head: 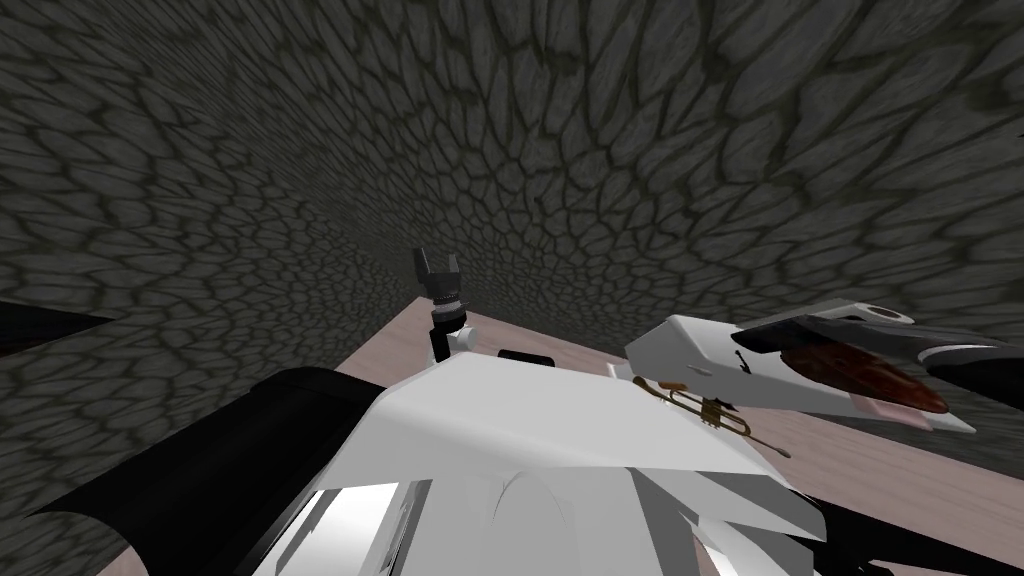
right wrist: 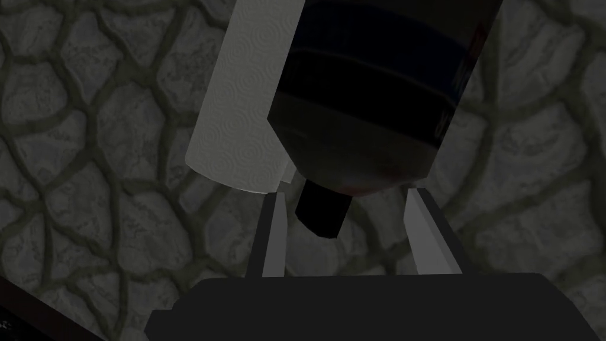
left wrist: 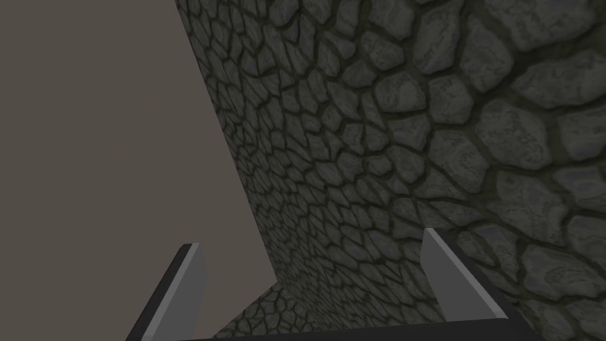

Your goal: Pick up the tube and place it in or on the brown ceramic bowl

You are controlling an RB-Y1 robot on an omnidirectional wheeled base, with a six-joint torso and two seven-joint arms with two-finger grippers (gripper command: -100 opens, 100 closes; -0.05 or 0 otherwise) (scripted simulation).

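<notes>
In the right wrist view a dark tube [right wrist: 379, 100] with a black cap [right wrist: 319, 214] points its cap end back between my right gripper's [right wrist: 348, 198] fingers. The tube's shoulder lies just beyond the fingertips, and the cap itself hangs free in the gap. The brown bowl [head: 868, 374] lies at the right of the pale wooden table [head: 880, 470] in the head view, beside a white box [head: 700, 355]. My left gripper [head: 437, 266] stands raised over the table's far left corner, open and empty, as the left wrist view [left wrist: 313, 266] confirms.
A white paper roll [right wrist: 242, 100] stands right beside the tube. A small brass trumpet [head: 700, 404] lies on the table in front of the white box. A dark long shape [head: 960, 358] reaches over the bowl from the right. A stone-patterned wall [head: 600, 150] rises behind the table.
</notes>
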